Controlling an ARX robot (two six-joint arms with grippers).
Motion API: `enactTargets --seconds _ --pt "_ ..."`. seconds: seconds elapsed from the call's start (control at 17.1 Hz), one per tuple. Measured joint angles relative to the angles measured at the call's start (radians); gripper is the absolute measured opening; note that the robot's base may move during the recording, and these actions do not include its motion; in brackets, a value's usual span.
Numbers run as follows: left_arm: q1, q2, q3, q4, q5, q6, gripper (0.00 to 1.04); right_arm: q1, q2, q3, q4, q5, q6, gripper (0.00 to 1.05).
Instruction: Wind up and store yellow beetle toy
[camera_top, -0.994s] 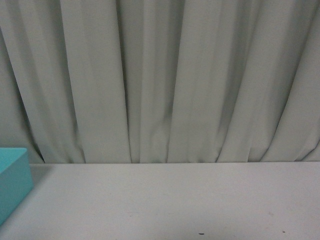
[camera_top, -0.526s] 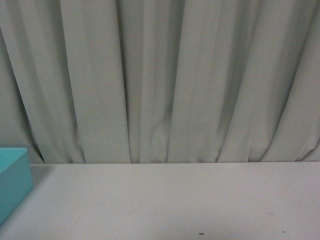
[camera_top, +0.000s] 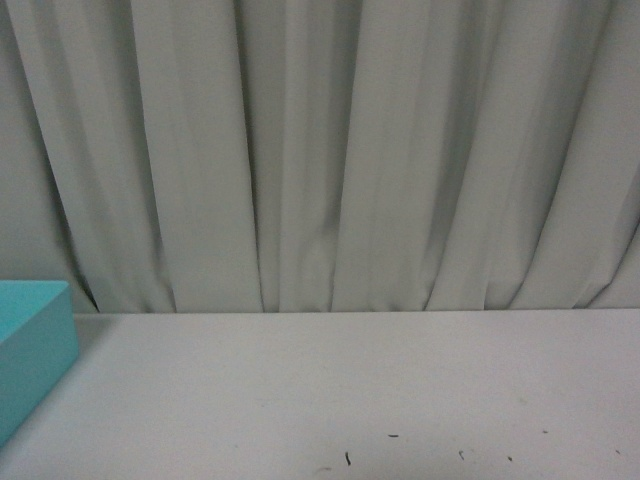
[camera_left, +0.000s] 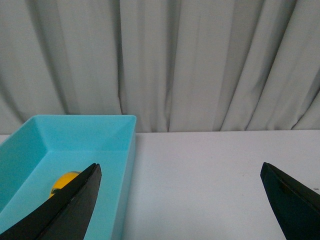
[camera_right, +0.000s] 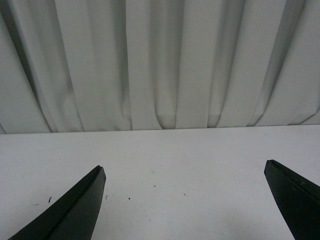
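Left wrist view: glossy rounded yellow beetle toy (camera_left: 64, 182) in smooth turquoise box (camera_left: 129, 150)

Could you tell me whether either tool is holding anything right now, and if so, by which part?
Nothing is held. Both the left tool and right tool are open and empty; the yellow beetle toy lies in the turquoise box.

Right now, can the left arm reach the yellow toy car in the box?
Probably yes: the left pincer is open and empty, and the yellow toy car lies in the open turquoise box, nothing covering it.
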Motion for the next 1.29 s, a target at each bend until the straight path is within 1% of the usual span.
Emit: enactTargets --seconds 1.29 --pt "0.000 -0.001 0.000 0.001 0.000 0.000 0.98 0.000 0.000 0.000 0.002 0.000 0.000 0.98"
